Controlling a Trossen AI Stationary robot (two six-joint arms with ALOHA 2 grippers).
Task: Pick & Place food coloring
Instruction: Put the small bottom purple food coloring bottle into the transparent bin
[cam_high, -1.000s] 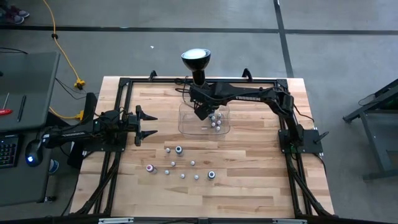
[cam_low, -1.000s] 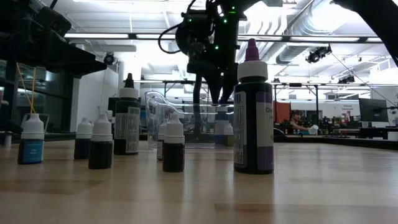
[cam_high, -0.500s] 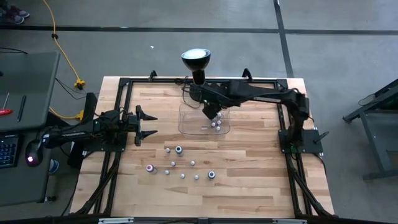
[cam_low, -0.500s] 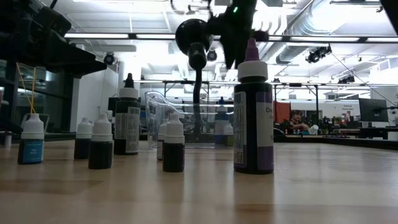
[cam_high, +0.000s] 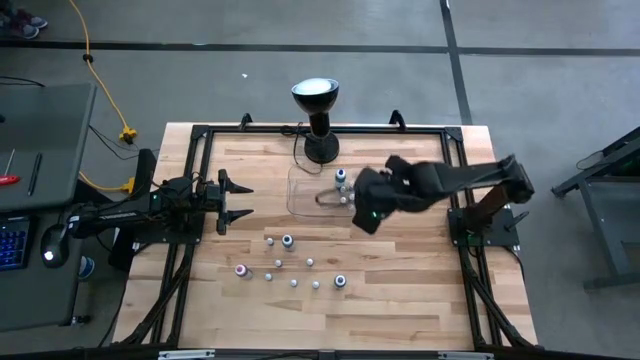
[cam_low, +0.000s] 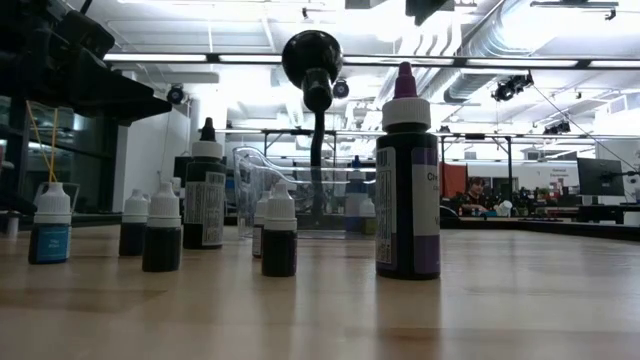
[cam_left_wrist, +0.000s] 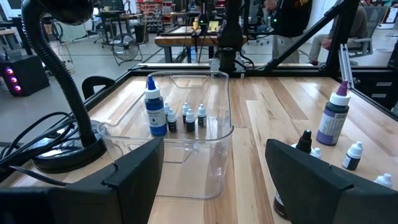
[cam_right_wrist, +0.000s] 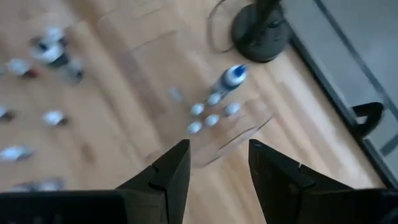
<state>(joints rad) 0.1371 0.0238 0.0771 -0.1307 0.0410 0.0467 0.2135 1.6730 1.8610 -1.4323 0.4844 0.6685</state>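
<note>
right pincer (cam_high: 362, 214) has pulled back off the tray (cam_high: 300, 200), open-fingered.

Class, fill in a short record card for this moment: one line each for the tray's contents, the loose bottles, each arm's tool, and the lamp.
tray contents: clear tray holds one tall blue bottle and five small bottles, all upright
loose bottles: about nine bottles stand on the table outside the tray, the purple bottle nearest the low camera
right tool: open, empty, raised above the tray's right edge
left tool: open, empty, waiting at the table's left side
lamp: black, behind the tray
</note>
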